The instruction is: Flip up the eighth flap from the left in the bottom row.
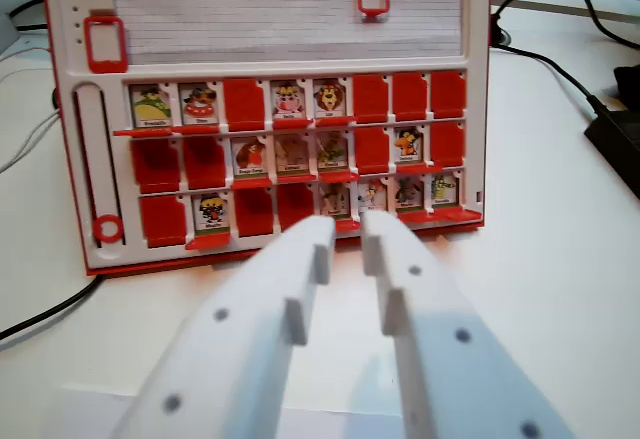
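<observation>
White table — flap captions unreadable

1. A white tabletop fills the scene, evenly lit.
2. Black cables trail across its right side.
3. More cables lie at the left edge.

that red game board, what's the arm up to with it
A robot arm's white pincer hovers just in front of the red and white game board, near the middle of its bottom row, with its jaws slightly apart and holding nothing. The board has three rows of flaps, some showing character pictures and others plain red. The eighth flap from the left in the bottom row already shows a picture. The pincer is not touching it.
</observation>
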